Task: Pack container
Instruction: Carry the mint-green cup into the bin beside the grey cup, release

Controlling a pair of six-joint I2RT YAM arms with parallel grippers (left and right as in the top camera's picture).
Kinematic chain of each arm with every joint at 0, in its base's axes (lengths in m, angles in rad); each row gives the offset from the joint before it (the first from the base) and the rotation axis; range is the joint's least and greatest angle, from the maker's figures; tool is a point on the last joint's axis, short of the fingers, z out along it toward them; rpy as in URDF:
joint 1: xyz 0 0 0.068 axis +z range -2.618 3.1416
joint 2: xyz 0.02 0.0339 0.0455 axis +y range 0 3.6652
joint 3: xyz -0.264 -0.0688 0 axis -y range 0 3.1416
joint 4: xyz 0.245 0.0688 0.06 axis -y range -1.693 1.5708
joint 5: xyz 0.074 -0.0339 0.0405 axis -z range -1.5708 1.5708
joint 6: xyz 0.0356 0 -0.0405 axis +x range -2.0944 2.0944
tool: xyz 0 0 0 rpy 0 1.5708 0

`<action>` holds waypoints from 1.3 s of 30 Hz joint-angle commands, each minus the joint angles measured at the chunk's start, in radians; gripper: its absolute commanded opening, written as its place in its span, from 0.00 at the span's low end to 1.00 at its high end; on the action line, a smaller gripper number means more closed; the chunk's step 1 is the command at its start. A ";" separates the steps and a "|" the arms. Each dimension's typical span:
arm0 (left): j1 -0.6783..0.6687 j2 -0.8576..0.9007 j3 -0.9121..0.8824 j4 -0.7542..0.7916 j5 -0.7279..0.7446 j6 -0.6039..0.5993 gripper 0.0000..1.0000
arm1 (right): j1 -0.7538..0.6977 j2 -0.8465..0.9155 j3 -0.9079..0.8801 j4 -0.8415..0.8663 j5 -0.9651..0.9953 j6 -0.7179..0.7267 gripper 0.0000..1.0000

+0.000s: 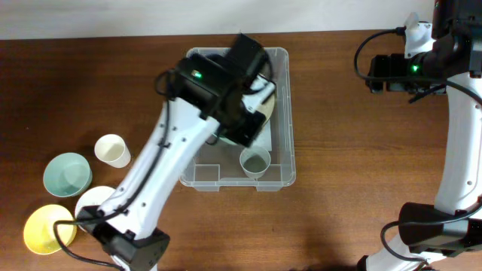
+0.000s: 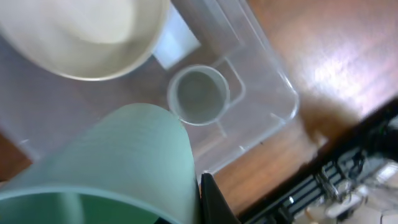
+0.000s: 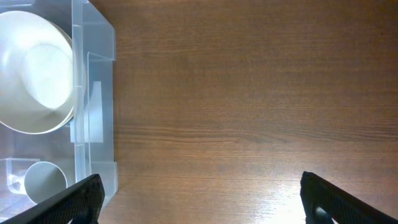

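Clear plastic took up the middle of my overhead view: the large rectangular see-through container (image 1: 207, 172) sat at the centre of the brown wooden desk (image 1: 339, 150), with its long side running from 12 to 6 o'clock. The left arm reached in over it from 7 o'clock.

Inside it, a wide cream bowl (image 2: 87, 37) lay toward the 12 o'clock end. A small translucent cup (image 2: 198, 94) stood upright in the 5 o'clock corner, apart from the bowl.

The left gripper (image 1: 242, 128) hung above the interior, its jaws together on the wall of a pale green ribbed plastic cup (image 2: 124, 168) that filled the near part of the left wrist view. Only one dark finger showed beside the cup; the other was hidden behind it.

The right gripper (image 3: 199, 202) hovered over bare wood at 3 o'clock of the container, jaws wide apart and holding nothing.

At 8 o'clock on the desk, a cream cup (image 1: 113, 150), a pale green bowl (image 1: 68, 175) and a yellow bowl (image 1: 45, 229) waited outside.

I judged the step in hand to be setting the green cup down inside. To do it well, I would aim for the mouth of the small cup, to nest the green cup in it. I would bring the cup down level so its base went down into the small cup, keeping the fingers off the bowl's rim and the moulded ledges. I would part the jaws only once the cup was seated, then lift straight up so the finger did not drag it over. Dropping it from height risked it bouncing against the small cup.
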 commanded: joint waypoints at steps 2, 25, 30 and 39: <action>-0.039 0.008 -0.114 0.033 0.015 0.017 0.00 | 0.003 0.009 -0.003 0.000 -0.002 0.008 0.96; -0.118 0.009 -0.356 0.266 0.033 0.020 0.28 | 0.003 0.009 -0.003 0.000 -0.002 0.008 0.97; -0.118 0.009 -0.356 0.266 0.033 0.020 0.51 | 0.003 0.009 -0.003 0.000 -0.002 0.008 0.97; -0.060 -0.023 -0.317 0.212 -0.174 -0.042 0.48 | 0.003 0.009 -0.003 0.000 -0.002 0.008 0.97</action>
